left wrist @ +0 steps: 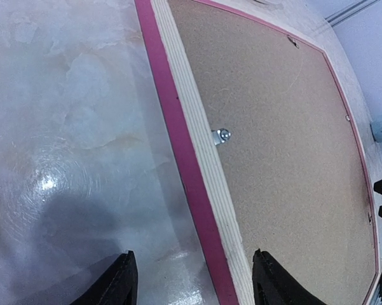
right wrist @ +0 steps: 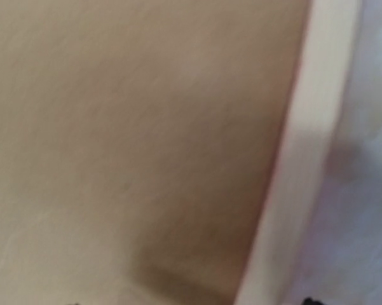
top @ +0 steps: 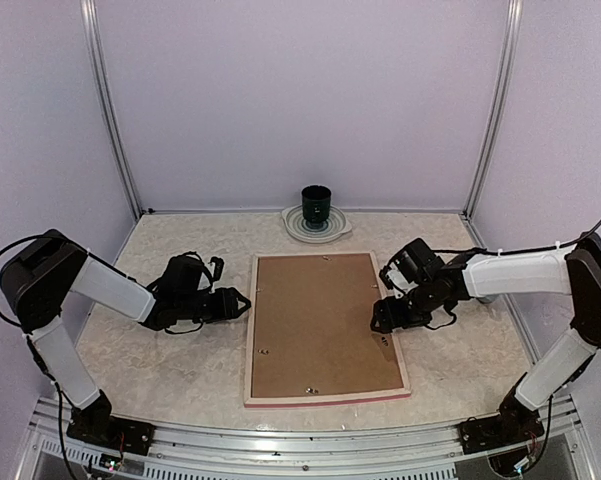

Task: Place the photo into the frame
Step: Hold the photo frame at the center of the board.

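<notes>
The frame (top: 326, 398) lies back-up on the worktop (top: 180, 370) (brown board (top: 320, 325) in it). Left pincer (top: 242, 303) at its left rim, right pincer (top: 383, 319) over its right rim, both agape, empty.

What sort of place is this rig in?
Probably a lab test booth: plain lilac panel walls, aluminium corner posts, and a metal base rail along the near edge.

My overhead view: pale marbled table (top: 180, 370) carrying the frame (top: 250, 330), laid back-up near the centre, with a brown backing board (top: 320, 320) inside its rim. At the far edge, a pale plate (top: 295, 228) bears a dark cup (top: 316, 203).
</notes>
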Controlling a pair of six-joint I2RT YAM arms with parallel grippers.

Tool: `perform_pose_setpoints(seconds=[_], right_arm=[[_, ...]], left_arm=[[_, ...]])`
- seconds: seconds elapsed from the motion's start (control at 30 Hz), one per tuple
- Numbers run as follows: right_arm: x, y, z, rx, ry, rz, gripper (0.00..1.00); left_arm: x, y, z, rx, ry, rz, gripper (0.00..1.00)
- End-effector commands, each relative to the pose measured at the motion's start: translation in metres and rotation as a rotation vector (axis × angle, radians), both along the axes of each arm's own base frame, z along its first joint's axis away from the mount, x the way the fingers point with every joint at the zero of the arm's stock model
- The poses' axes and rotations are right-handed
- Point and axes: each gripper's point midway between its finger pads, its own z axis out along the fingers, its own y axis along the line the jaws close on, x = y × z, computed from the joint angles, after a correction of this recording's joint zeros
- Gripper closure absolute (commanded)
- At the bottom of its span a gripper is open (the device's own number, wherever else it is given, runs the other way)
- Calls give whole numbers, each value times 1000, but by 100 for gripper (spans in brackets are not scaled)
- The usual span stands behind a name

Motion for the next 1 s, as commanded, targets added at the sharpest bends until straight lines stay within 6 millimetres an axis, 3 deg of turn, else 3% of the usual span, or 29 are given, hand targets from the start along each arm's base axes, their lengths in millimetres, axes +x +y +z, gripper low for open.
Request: perform_pose_setpoints(seconds=[0.0,0.37,0.4,0.43,0.47,0.67,0.97], right_arm=[[-23,3,-1,-4,34,52,26],[-28,-9,-7,-40,26,15,30],[-28,-9,-7,-40,25,15,32],[-27,-9,-9,-43,26,16,34],[-27,-10,-10,-44,27,16,36],[-27,-7,-14,-35,33,17,46],[-26,-7,-19,-36,34,13,52]], left_arm=[[-1,0,-4,6,10,-15,38],[-3,-5,-2,-16,10,-36,28],[-3,-6,-1,-18,10,-40,24],[-4,-7,-1,-21,9,-45,4],[-4,-8,-1,-22,8,-48,1],[-6,-12,-3,-22,14,-58,1],[-8,-18,-5,-21,20,-74,1]])
